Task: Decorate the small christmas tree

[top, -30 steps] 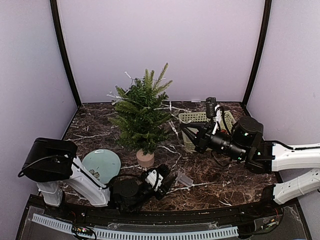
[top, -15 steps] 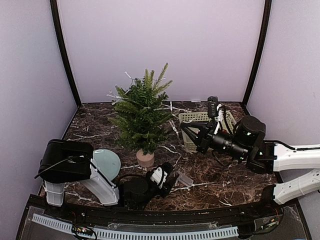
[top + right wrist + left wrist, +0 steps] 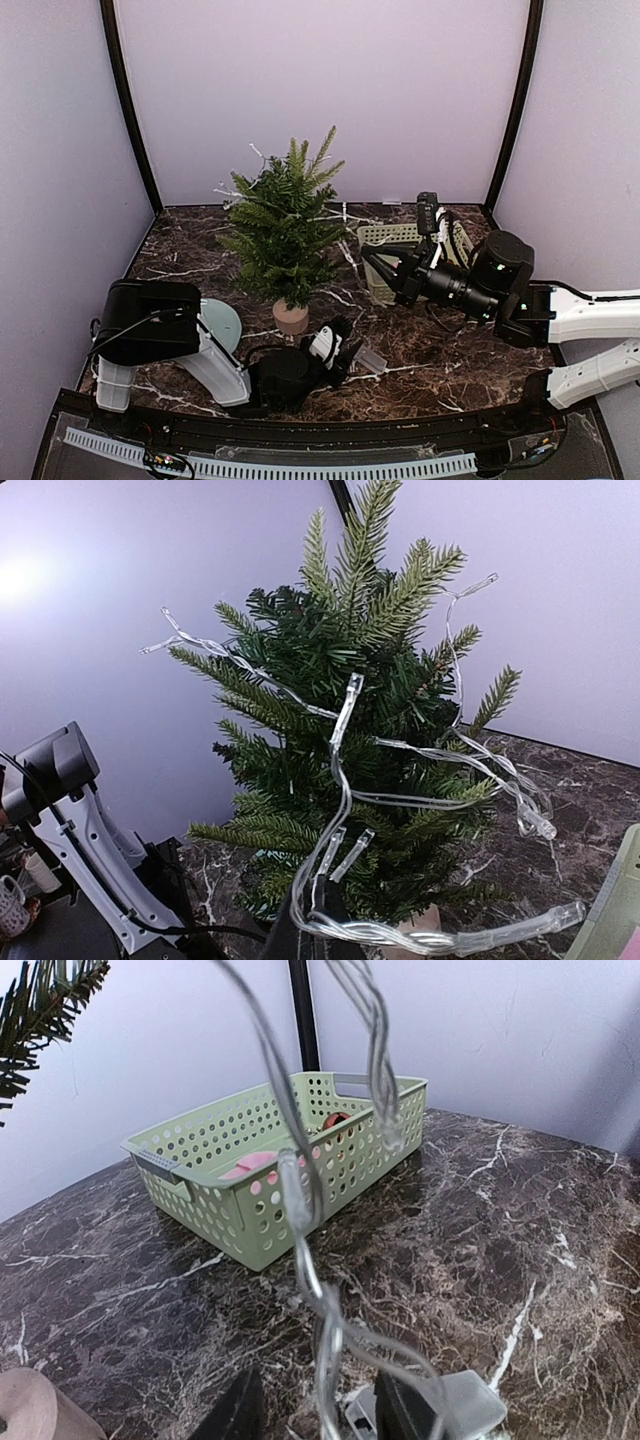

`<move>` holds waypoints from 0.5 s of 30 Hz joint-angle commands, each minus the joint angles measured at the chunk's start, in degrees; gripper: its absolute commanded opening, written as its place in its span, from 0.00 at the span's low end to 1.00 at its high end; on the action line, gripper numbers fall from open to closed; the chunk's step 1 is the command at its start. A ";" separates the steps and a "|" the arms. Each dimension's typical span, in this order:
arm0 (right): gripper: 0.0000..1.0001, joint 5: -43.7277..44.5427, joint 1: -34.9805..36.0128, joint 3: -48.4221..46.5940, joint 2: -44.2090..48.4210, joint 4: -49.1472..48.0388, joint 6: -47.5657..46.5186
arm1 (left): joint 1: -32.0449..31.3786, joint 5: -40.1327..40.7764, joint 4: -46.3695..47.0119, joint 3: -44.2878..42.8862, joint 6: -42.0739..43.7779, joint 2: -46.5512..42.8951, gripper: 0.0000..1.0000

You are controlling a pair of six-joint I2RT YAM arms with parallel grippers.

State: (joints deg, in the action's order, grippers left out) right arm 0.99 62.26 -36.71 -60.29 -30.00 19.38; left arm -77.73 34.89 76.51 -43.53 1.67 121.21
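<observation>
A small bushy dark-green artificial christmas tree [image 3: 283,235] is shown upright at mid-table, left of the right gripper [image 3: 305,925], which is pinched on a clear plastic string of lights [image 3: 350,695]. The nearer left gripper [image 3: 318,1415] is parted around the string's end.

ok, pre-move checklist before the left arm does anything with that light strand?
1. right gripper hold on the clear plastic light string: ok, shut on it.
2. string on the small christmas tree with bushy dark-green needles: ok, draped across several branches.
3. left gripper grip: not ok, jaws apart, strand passes between them unclamped.
4. tree upright in its round beige pot: ok.
5. clear plastic box the strand leads to, on the brown marble table beside the left fingers: free to follow, cannot tell.
6. light-green perforated plastic basket: ok, well apart from the left gripper.
</observation>
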 commanded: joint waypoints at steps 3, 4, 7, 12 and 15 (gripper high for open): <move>0.00 -0.81 0.66 -0.64 1.04 -3.27 0.69 | 0.86 -1.01 0.78 -2.32 -0.77 0.99 0.36; 0.00 -0.82 0.67 -0.72 1.10 -3.31 0.72 | 0.89 -1.12 0.80 -2.47 -0.52 1.14 0.35; 0.00 -0.77 0.67 -0.68 1.25 -3.47 0.67 | 0.92 -2.09 0.93 -2.83 0.13 1.19 0.29; 0.00 -0.27 0.67 -0.57 1.79 -3.63 0.67 | -0.13 -2.62 1.81 1.22 -0.08 -2.84 0.11; 0.00 0.37 0.67 -0.39 2.47 -3.62 0.61 | -2.32 0.75 2.73 6.58 1.68 -7.06 0.01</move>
State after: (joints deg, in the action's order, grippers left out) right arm 0.99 62.26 -36.71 -59.46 -30.41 19.62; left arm -77.60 32.82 76.66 -42.24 1.52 120.92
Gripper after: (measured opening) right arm 0.017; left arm 0.053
